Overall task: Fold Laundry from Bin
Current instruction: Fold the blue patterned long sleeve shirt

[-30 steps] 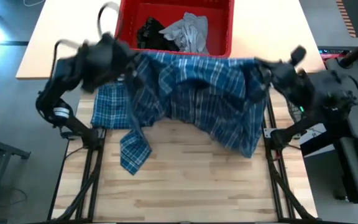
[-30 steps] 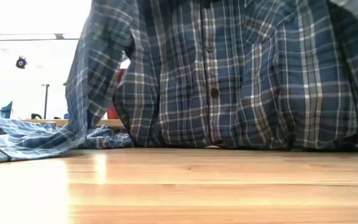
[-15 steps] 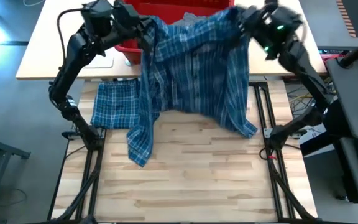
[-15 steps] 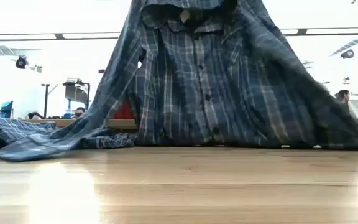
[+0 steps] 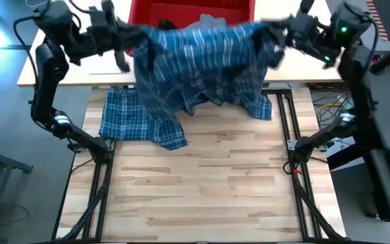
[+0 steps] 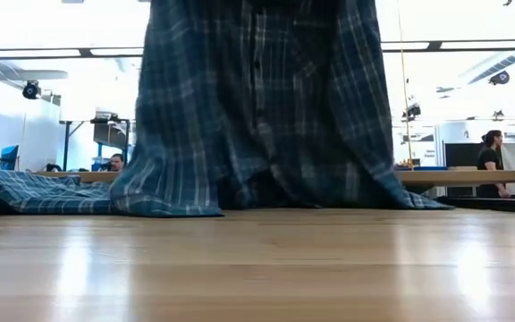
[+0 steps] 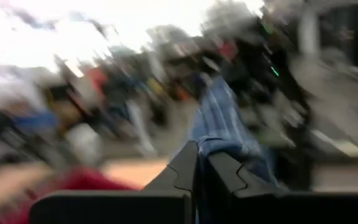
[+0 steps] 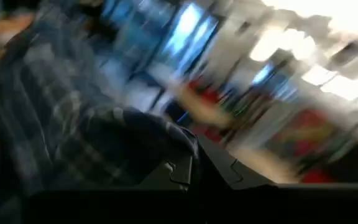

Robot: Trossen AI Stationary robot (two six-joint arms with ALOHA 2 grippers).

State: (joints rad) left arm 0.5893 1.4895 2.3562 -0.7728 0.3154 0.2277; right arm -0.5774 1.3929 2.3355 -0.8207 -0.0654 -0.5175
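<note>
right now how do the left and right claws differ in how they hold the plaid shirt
The left claw grips the plaid shirt at its left upper edge; the right claw grips the right upper edge. On the left claw's side a sleeve trails onto the table; the right claw's side hangs shorter. Both are shut on the cloth, raised near the red bin.

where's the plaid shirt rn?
High view: plaid shirt hangs stretched between left gripper and right gripper, before the red bin, its hem on the table.
</note>
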